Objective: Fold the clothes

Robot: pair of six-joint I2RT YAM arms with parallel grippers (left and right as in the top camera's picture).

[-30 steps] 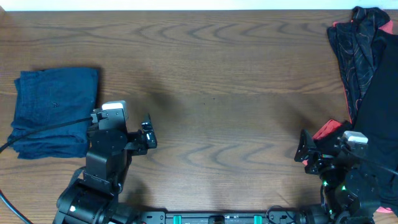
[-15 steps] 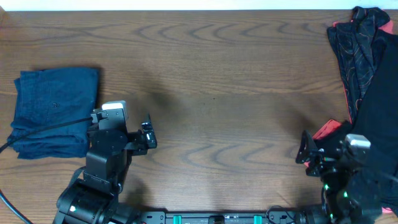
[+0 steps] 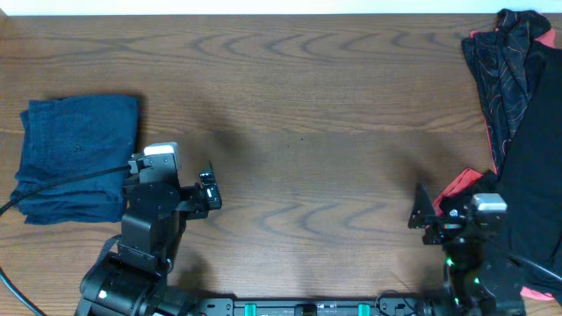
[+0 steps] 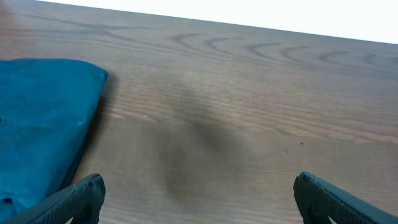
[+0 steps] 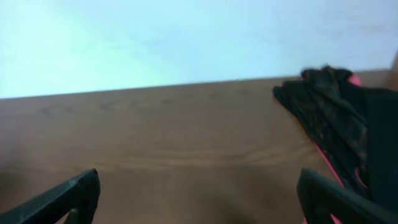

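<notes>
A folded dark blue garment lies at the table's left; it shows in the left wrist view too. A crumpled black and pink pile of clothes lies along the right edge and shows in the right wrist view. My left gripper is open and empty, just right of the blue garment; its fingers frame bare wood. My right gripper is open and empty, beside the lower left corner of the black and pink pile.
The wooden table stretches between the two garments. The arm bases stand at the front edge, left and right. A white wall lies beyond the far edge.
My right arm has shifted slightly left, turning its gripper a little. The left arm and both garments have not moved.
</notes>
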